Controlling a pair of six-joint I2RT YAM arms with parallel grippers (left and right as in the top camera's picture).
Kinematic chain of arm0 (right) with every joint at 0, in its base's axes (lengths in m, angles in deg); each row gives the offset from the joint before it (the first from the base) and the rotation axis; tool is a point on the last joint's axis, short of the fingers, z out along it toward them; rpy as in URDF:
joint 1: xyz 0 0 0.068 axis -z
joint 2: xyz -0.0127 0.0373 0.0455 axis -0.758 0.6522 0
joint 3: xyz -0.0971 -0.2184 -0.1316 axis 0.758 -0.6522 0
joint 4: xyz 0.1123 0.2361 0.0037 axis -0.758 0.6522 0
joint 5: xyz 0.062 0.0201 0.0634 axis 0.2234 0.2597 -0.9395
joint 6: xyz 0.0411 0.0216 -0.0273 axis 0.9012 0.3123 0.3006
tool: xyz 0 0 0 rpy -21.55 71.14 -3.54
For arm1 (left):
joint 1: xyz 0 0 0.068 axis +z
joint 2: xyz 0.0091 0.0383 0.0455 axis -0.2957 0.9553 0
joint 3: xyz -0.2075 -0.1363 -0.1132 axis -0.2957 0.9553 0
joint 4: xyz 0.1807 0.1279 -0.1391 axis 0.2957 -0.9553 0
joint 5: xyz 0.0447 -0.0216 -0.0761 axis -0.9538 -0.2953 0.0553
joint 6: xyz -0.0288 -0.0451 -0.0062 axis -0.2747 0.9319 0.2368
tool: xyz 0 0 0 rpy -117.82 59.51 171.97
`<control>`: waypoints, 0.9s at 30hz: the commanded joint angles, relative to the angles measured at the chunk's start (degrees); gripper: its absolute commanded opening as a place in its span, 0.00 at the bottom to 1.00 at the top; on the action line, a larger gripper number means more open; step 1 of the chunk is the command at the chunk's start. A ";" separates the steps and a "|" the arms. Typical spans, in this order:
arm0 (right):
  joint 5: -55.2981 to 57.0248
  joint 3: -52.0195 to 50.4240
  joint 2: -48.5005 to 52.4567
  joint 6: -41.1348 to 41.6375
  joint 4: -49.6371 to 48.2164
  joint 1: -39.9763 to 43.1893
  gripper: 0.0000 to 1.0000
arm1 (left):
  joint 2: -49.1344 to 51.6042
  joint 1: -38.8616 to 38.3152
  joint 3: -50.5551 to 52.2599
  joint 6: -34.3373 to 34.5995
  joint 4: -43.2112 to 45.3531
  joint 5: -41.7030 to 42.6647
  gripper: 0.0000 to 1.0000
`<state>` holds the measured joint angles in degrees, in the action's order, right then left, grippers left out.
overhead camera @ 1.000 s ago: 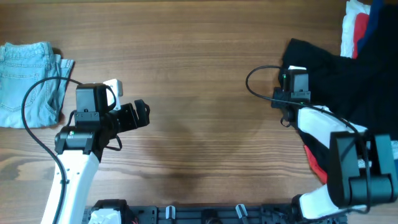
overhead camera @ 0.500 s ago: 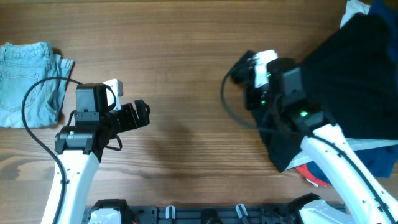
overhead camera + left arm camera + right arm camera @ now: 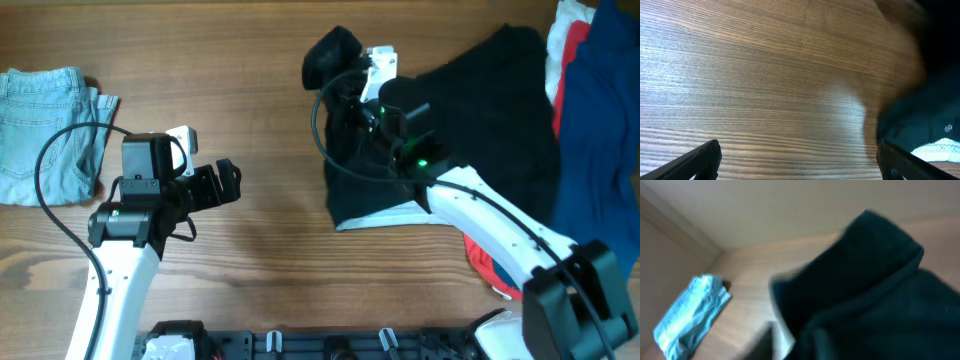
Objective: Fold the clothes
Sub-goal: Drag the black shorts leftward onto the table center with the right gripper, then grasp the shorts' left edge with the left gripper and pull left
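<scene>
A large black garment (image 3: 470, 120) lies spread across the right half of the table, with its pale patterned band (image 3: 400, 215) at the near edge. My right gripper (image 3: 338, 62) is at the garment's far left corner, opening and letting go of the bunched black cloth. In the right wrist view the black cloth (image 3: 865, 295) fills the right side of the frame and hides the fingers. My left gripper (image 3: 226, 185) is open and empty over bare wood, left of the garment. In the left wrist view the gripper (image 3: 802, 165) is open, and the garment's edge (image 3: 920, 115) shows at the right.
Folded light blue jeans (image 3: 45, 130) lie at the far left edge and also show in the right wrist view (image 3: 690, 315). A pile of blue (image 3: 600, 130), red (image 3: 575, 50) and white (image 3: 570, 15) clothes sits at the right edge. More red cloth (image 3: 490, 265) lies under the right arm.
My right arm has swept left across the table, dragging the black garment out from the pile and spreading it toward the middle. The left arm has not moved.
</scene>
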<state>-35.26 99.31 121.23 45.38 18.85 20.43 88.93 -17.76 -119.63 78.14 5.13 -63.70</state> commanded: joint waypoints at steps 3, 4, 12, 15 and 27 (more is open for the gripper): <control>7.87 1.05 -3.37 -4.55 15.89 3.89 0.99 | 0.00 0.42 -0.87 0.55 0.31 0.98 1.00; 9.51 1.05 -5.01 -4.26 18.80 5.25 1.00 | 0.00 0.42 -0.87 0.52 0.28 1.16 1.00; 14.19 1.03 -19.50 -4.17 47.41 27.30 1.00 | 0.11 -0.44 -0.85 1.40 0.28 9.05 1.00; 14.58 0.70 -19.06 -4.28 55.47 37.42 1.00 | 1.64 -3.61 -0.87 3.58 0.31 9.07 1.00; 14.12 0.04 -17.66 -4.66 59.93 45.22 1.00 | 24.00 -29.51 -0.87 19.71 15.10 9.07 0.98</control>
<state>-21.51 99.86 103.05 41.45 78.82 65.43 108.05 -41.60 -119.82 91.50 15.67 -55.31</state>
